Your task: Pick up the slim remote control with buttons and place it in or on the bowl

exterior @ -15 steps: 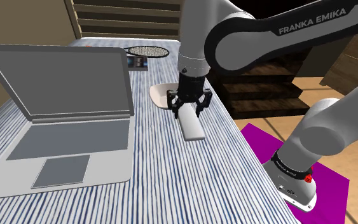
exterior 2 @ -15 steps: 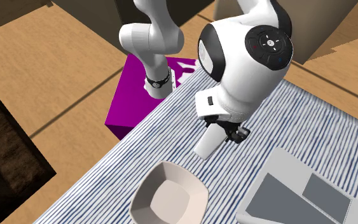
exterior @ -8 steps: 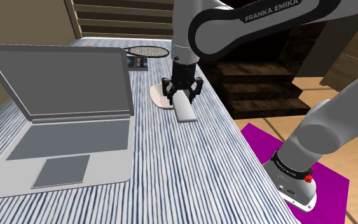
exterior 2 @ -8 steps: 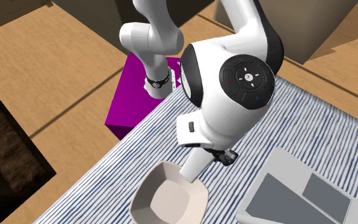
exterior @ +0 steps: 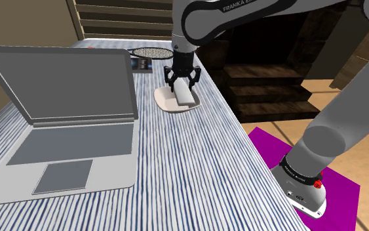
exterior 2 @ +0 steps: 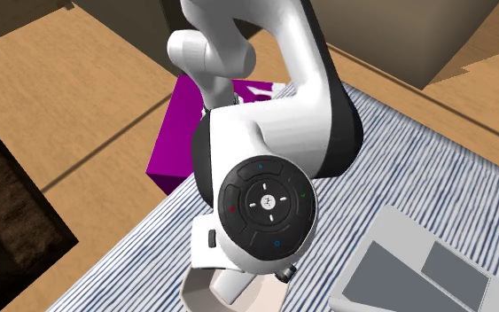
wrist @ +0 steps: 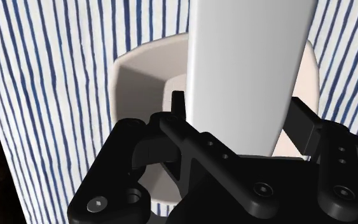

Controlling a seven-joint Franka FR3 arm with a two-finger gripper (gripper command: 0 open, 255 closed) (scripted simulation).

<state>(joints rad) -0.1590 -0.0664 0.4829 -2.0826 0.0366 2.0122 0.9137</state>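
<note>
Over the bowl (exterior: 164, 101) my gripper (exterior: 181, 80) hangs, jaws clenched on the slim remote (wrist: 247, 63) (rendered plain white, no buttons I can see). Pickup and carry look done to me; lowering it and letting go are left.

Blue-and-white striped table (exterior: 176, 164), carrying an open grey laptop (exterior: 71, 131) along one long edge, a pale bowl (exterior: 165, 102) near the opposite edge, and a dark mesh paddle (exterior: 151, 50) at the end beyond both.

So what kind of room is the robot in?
Probably a room in a house, maybe a study or living room: an open laptop sits on a table with a striped cloth, and the floor is wooden.
</note>
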